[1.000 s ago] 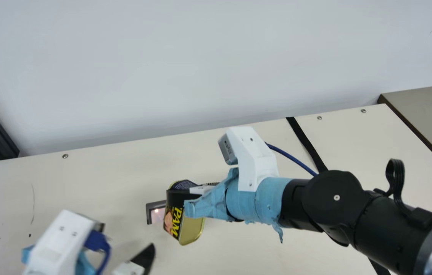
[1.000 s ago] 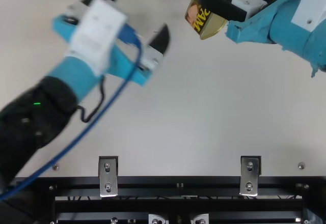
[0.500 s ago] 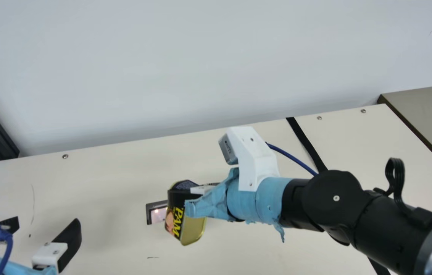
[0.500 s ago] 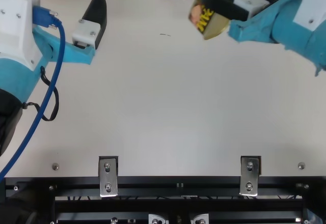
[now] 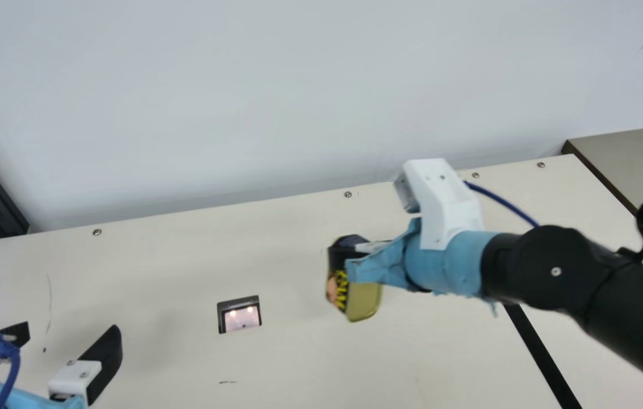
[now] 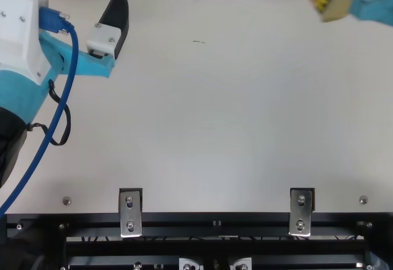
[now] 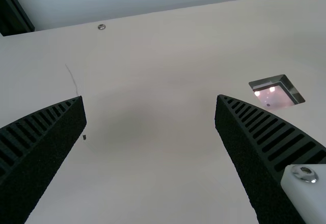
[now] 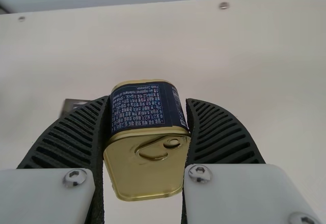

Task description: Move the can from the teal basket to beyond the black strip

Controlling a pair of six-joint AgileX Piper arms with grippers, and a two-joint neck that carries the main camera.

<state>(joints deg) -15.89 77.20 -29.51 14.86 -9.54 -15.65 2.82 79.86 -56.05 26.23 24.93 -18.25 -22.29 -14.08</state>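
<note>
In the main view my right gripper is shut on the can, gold with a dark and yellow label, held tilted above the table to the left of the black strip. The right arm covers part of the strip. The right wrist view has the can squeezed between both ribbed fingers of the right gripper, its ring-pull end facing the camera. At the main view's lower left is my left gripper, open; in the left wrist view the left gripper has nothing between its widely parted fingers.
A dark-framed square opening lies in the cream table between the arms. A pale wall rises behind the table, and a separate brownish surface adjoins at far right. Metal brackets line the near edge.
My right gripper has carried the can rightward and somewhat toward the table's far side. The left arm swung left, away from the middle, and then came to rest, its gripper still open.
</note>
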